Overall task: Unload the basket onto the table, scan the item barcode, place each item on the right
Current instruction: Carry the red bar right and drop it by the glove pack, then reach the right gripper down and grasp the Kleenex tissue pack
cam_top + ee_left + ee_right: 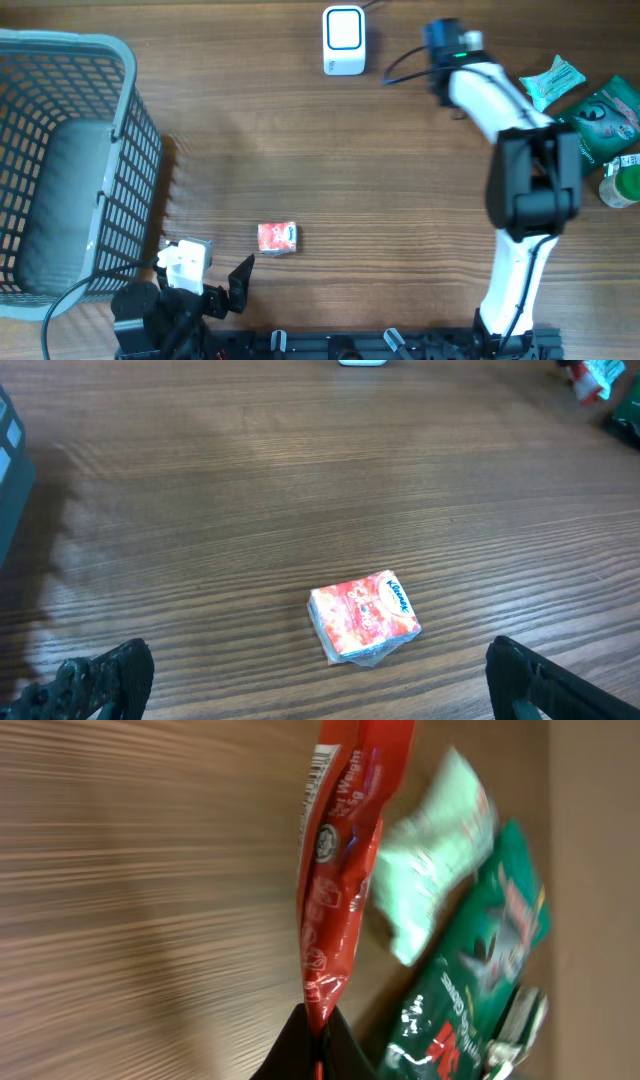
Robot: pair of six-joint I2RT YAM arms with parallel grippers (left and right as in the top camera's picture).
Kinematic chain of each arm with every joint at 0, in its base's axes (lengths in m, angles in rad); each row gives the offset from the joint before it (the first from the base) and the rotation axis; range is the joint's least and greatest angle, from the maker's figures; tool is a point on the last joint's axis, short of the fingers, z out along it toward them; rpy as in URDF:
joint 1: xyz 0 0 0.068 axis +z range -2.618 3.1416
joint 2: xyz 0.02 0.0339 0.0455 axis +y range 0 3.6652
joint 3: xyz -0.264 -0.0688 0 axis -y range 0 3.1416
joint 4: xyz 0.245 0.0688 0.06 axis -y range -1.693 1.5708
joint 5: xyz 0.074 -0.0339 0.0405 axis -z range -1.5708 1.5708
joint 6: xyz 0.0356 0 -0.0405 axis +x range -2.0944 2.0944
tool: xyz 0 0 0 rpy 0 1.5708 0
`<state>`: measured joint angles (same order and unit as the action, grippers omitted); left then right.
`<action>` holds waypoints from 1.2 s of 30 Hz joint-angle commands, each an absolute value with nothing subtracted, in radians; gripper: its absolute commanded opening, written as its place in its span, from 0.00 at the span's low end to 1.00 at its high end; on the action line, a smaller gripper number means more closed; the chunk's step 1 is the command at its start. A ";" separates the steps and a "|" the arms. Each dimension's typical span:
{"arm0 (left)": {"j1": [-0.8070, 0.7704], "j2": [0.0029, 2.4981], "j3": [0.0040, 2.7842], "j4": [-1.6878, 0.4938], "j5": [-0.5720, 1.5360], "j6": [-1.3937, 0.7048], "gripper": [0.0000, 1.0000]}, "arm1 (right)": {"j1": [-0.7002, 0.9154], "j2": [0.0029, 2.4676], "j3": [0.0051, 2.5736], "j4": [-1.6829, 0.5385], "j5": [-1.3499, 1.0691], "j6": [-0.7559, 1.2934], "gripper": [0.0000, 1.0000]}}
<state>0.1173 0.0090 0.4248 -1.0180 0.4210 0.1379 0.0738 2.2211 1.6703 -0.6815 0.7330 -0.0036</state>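
Observation:
A red packet [340, 860] hangs from my right gripper [318, 1032], which is shut on its bottom edge; a barcode [318, 765] shows at the packet's top corner. In the overhead view the right gripper [442, 42] is at the far side of the table, just right of the white scanner [343, 40]; the packet itself is hidden there. My left gripper [208, 284] stands open at the table's near edge. A small red-and-white tissue pack [362, 617] lies on the wood just ahead of it, in front of its wide-apart fingers [105, 678].
A grey mesh basket [120, 150] fills the left side. At the far right lie a mint-green packet [552, 80], a dark green packet [605, 120] and a small bottle [622, 185]. The tissue pack [277, 237] sits near the front.

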 commanded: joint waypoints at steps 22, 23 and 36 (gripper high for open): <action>0.120 0.007 0.422 -1.015 0.437 0.150 1.00 | 0.021 1.857 1.641 -1.222 -0.755 0.237 1.00; 0.120 0.007 0.422 -1.015 0.437 0.150 1.00 | 0.069 1.857 1.613 -1.245 -0.740 0.234 1.00; 0.120 0.007 0.422 -1.015 0.437 0.150 1.00 | 0.636 1.857 1.148 -0.785 -0.704 0.395 0.82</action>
